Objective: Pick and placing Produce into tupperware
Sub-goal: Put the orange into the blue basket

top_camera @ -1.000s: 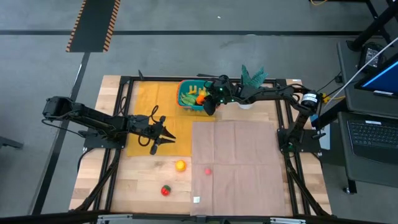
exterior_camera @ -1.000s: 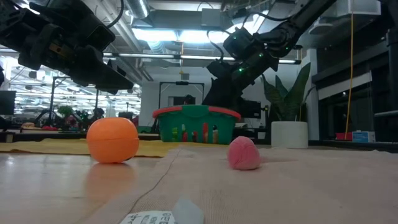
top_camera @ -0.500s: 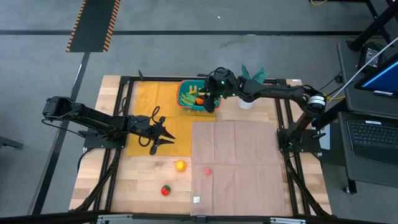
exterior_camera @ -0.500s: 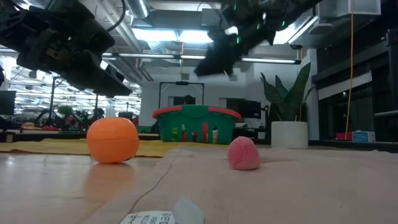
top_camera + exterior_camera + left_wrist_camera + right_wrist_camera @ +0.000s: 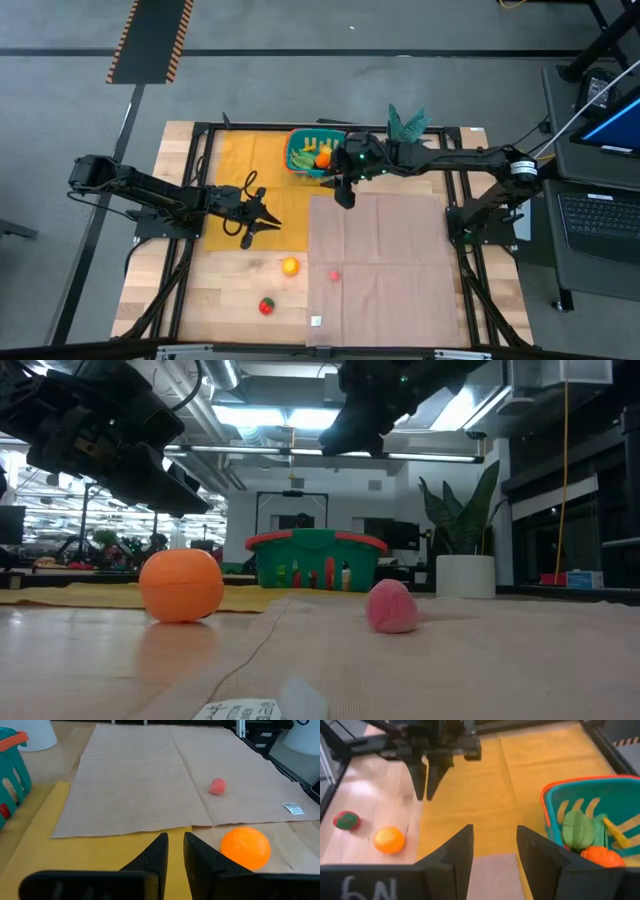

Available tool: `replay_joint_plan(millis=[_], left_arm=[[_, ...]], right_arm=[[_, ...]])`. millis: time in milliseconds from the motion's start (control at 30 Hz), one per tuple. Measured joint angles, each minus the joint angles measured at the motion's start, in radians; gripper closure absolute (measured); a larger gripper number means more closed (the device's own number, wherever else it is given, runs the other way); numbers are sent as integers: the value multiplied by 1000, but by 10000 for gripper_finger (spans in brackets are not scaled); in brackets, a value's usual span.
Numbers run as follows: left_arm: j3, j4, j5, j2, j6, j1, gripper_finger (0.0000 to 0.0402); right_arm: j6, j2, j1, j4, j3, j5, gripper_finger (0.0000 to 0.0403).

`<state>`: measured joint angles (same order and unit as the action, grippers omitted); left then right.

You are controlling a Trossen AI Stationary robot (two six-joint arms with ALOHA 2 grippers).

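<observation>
The teal tupperware (image 5: 296, 163) with an orange rim (image 5: 547, 795) stands on the yellow mat at the far middle. It holds green, yellow and orange produce (image 5: 580, 827). An orange fruit (image 5: 289, 266) and a red-and-green piece (image 5: 266, 306) lie on the bare wood, and a pink piece (image 5: 334, 275) lies on the tan cloth. My right gripper (image 5: 345, 195) hangs open and empty, high above the cloth's far left corner, just near of the tupperware. My left gripper (image 5: 176, 845) hovers over the mat's near part, a narrow gap between its fingertips and nothing in it.
A white pot with a green plant (image 5: 397, 165) stands right of the tupperware. The tan cloth (image 5: 380, 270) covers the table's right half, and the yellow mat (image 5: 240, 160) its far left. A white tag (image 5: 316, 321) lies near the front edge. Black frame rails border the table.
My right gripper has risen from just over the tupperware and swung toward the table's near edge, rolling somewhat. Its fingers stay as wide apart as before.
</observation>
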<state>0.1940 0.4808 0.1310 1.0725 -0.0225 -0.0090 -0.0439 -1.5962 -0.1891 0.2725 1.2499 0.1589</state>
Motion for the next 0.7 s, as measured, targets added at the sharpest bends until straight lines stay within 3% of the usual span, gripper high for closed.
replay_joint_plan(millis=[233, 367, 700], left_arm=[[0, 8, 0, 0, -1, 0, 365], [0, 8, 12, 0, -17, -21, 374], [0, 8, 16, 0, -30, -60, 393]], right_arm=[[45, -3, 47, 3, -59, -22, 250], [49, -3, 85, -185, -173, -135, 250], [23, -3, 164, -580, -428, -147, 250]])
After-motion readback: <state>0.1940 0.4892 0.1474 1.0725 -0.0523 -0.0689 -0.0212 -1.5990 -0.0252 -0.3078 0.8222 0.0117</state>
